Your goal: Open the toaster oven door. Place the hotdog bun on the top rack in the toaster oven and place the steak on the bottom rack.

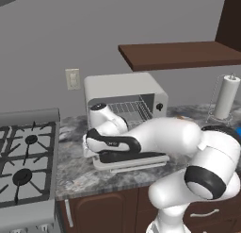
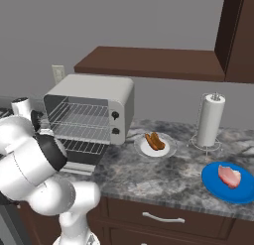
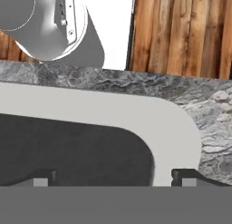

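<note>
The boxy white-grey toaster oven (image 2: pixel 89 107), at centre left of the right base view, is standing with its drop-down glass door (image 1: pixel 129 162) lying flat on the speckled grey stone counter (image 2: pixel 163 174), baring two silver wire racks (image 2: pixel 82 121) for loading. In the hand view the two-finger gripper (image 3: pixel 115 180) is hovering over the door's pale frame, fingertips spread wide, pinching nothing. The tan bun (image 2: pixel 155 141) is waiting on a white dish at centre; the pink steak (image 2: pixel 229 175) is resting on a blue plate at lower right.
</note>
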Motion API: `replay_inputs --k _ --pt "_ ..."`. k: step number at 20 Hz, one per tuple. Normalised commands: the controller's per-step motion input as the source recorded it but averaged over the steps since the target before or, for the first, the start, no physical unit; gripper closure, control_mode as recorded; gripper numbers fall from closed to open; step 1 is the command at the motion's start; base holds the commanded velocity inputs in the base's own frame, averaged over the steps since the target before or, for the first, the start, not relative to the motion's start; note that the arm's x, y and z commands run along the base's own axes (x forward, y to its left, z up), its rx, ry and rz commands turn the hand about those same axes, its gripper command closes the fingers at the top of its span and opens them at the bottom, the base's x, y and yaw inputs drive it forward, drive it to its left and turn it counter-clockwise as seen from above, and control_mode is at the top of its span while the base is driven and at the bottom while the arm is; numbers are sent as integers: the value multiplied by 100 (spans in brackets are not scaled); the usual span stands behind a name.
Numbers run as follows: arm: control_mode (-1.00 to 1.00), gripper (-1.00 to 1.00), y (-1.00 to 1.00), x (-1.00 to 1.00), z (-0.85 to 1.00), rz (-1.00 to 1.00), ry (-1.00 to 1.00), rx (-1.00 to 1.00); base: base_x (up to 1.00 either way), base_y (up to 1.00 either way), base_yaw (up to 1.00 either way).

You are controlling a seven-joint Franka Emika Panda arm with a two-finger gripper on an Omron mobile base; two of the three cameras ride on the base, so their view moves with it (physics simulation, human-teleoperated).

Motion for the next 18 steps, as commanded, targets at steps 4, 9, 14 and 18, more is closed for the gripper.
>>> replay_inputs --k 4,9,14,18 --pt "-100 -100 -38 -40 43 0 -11 0 0 0 0" --pt "-100 -100 -51 -13 48 0 0 -2 0 0 0" --pt "-100 -100 -62 -3 38 0 0 0 0 0 0" --pt "-100 -100 -66 -5 30 0 0 0 0 0 0"
